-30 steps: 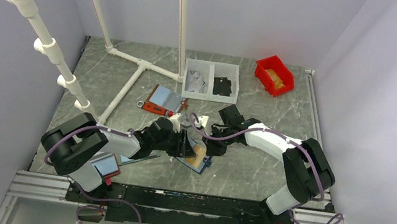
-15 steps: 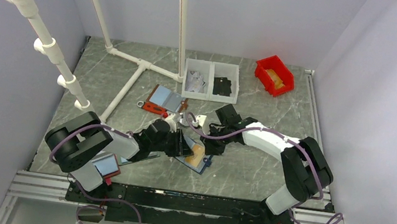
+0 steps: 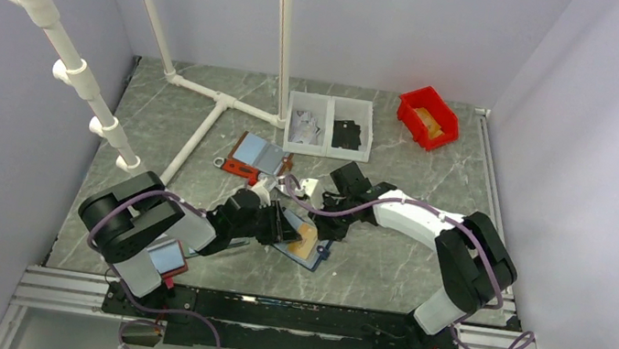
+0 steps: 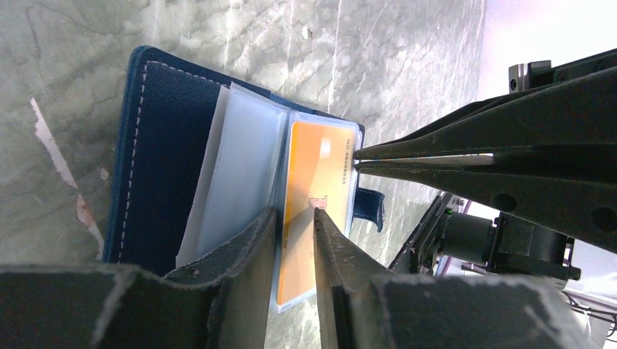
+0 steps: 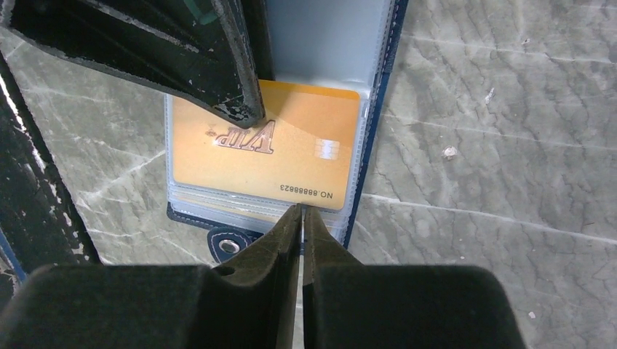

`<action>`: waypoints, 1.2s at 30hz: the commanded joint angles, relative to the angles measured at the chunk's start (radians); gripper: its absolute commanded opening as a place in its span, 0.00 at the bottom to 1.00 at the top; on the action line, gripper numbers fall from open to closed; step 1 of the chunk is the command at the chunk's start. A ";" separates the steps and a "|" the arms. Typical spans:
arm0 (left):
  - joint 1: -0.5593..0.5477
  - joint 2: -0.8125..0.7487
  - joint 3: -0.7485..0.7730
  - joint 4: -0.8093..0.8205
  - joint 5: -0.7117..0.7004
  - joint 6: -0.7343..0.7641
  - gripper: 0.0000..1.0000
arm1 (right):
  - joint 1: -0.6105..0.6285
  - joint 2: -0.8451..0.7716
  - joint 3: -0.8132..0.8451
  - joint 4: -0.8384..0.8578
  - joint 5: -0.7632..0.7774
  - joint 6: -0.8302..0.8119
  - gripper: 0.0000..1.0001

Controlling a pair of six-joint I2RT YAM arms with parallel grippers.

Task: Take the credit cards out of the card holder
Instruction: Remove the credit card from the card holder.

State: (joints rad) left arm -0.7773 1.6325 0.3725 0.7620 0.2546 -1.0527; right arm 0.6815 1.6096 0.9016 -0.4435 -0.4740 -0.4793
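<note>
**Grippers meet over the open holder**

My right gripper is pressed almost together, with only a hairline slit between the jaws. Its tips are at the holder's outer edge, just below the card. Whether anything thin is caught in that slit I cannot make out. My left gripper has its jaws a narrow gap apart, tips down on the holder near its fold. One tip covers part of the card by the "VIP" lettering. I cannot tell if the jaws nip a sleeve or only press on it.

The holder lies open and flat on the table. The card sits in a sleeve on the half that carries the tab. From above, my arms hide most of the holder. More sleeve edges are layered under the card, and what they hold is hidden.

The holder's cover is navy and grained, with pale stitching along its rim. The sleeves are clear, glossy plastic. The card is orange-gold with rounded corners, raised "VIP" lettering, a chip and a row of digits. The tab is short, navy and round-ended, with a metal snap. The table is grey-green with pale veins.
</note>
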 commanded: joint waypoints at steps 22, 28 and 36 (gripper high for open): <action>0.013 -0.037 -0.060 0.174 0.075 0.024 0.00 | 0.001 -0.028 0.056 -0.019 -0.062 -0.008 0.17; -0.004 -0.159 -0.007 -0.037 0.051 0.173 0.00 | -0.053 -0.075 0.081 -0.081 -0.199 -0.041 0.33; -0.013 -0.320 -0.012 -0.146 0.000 0.317 0.00 | -0.146 -0.126 0.099 -0.123 -0.358 -0.035 0.45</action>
State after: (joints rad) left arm -0.7872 1.3762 0.3374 0.6453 0.2718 -0.8448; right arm 0.5716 1.5391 0.9657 -0.5339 -0.6956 -0.4976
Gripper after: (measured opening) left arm 0.020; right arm 0.420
